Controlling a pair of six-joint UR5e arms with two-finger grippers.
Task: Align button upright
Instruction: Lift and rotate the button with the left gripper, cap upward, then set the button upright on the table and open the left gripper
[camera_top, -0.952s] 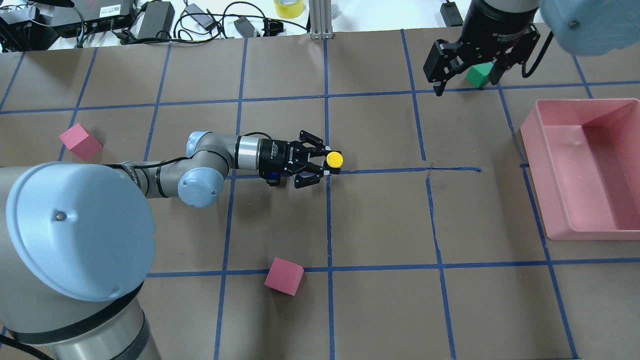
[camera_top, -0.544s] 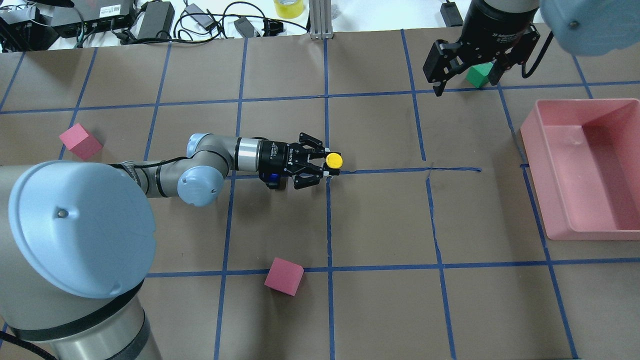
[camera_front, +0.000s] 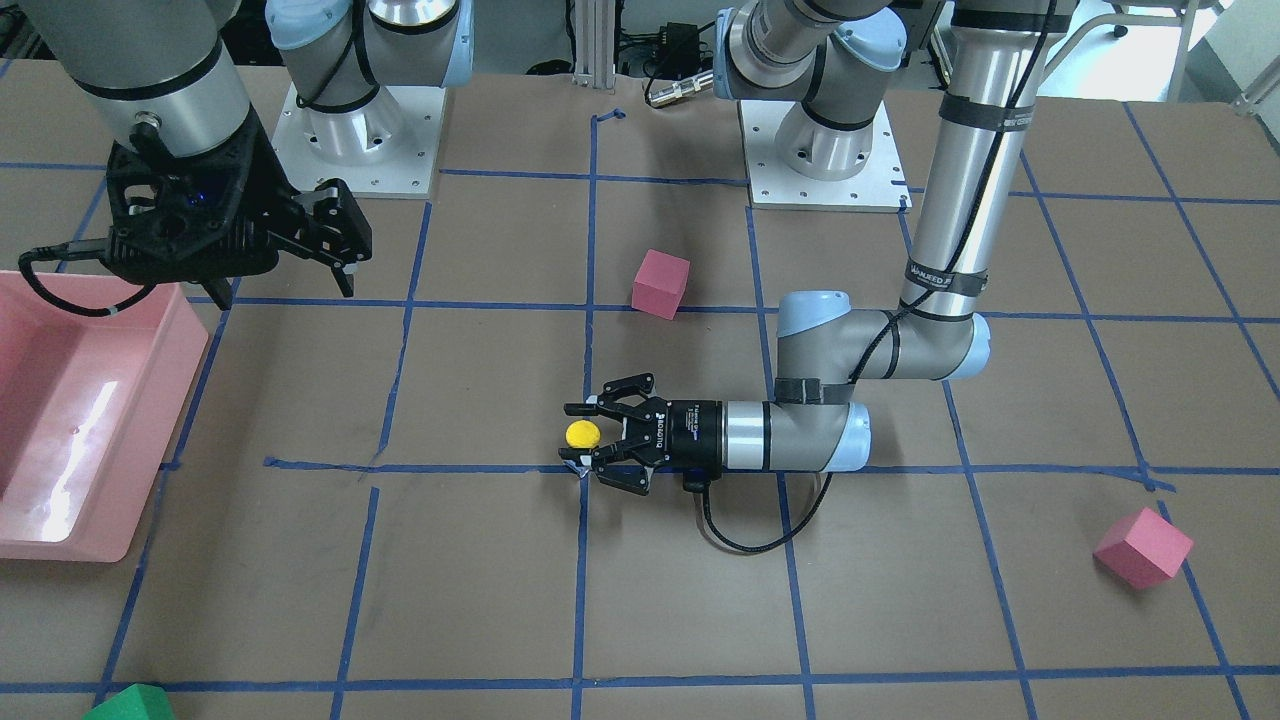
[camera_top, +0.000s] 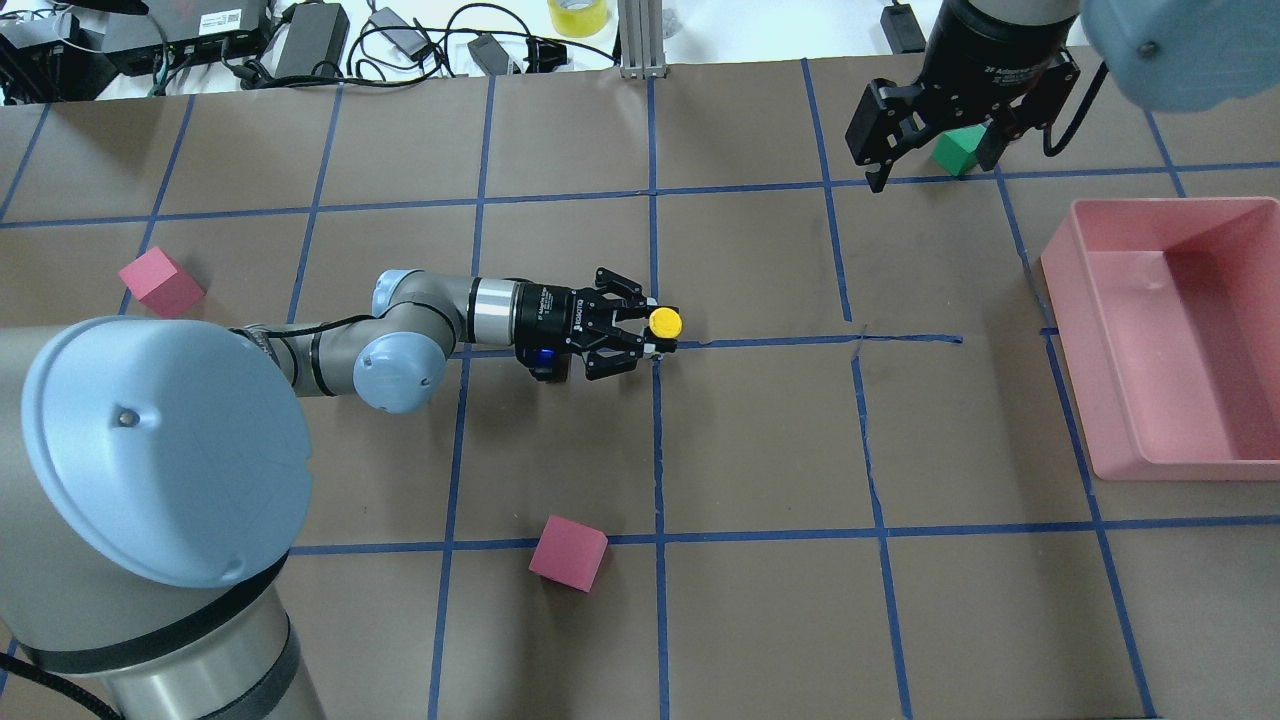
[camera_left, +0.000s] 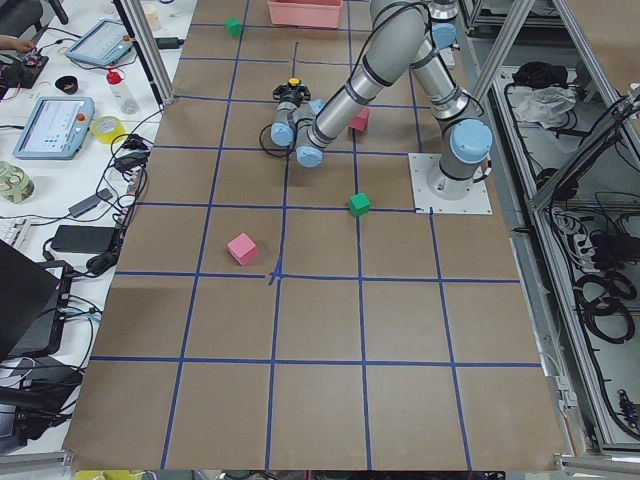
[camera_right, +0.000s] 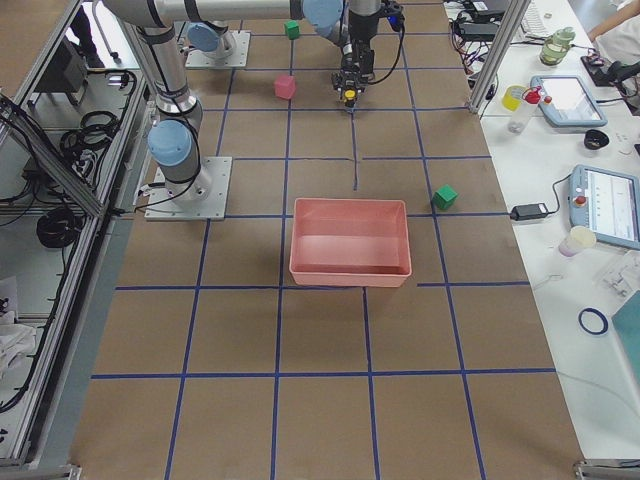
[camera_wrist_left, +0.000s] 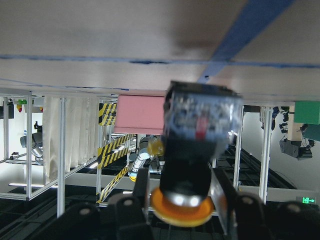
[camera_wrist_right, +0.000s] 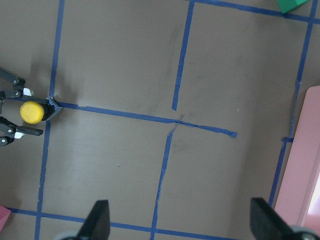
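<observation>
The button (camera_top: 665, 322) has a yellow cap facing up and a black body on a grey block, near the table's middle on a blue tape line. My left gripper (camera_top: 655, 323) lies low and level over the table, its fingers opening around the button's body. In the left wrist view the button (camera_wrist_left: 195, 150) stands with its block against the table and its cap away from it. It also shows in the front view (camera_front: 582, 434) and the right wrist view (camera_wrist_right: 32, 111). My right gripper (camera_top: 935, 170) hangs high at the far right, open and empty.
A pink bin (camera_top: 1090, 300) stands at the right edge. Pink cubes lie at the left (camera_top: 160, 283) and near front (camera_top: 568, 552). A green cube (camera_top: 955, 150) sits beyond my right gripper. Cables and boxes line the far edge.
My left gripper and the button have shifted slightly left together, and the left arm's shoulder has turned a little. The right arm has not moved.
</observation>
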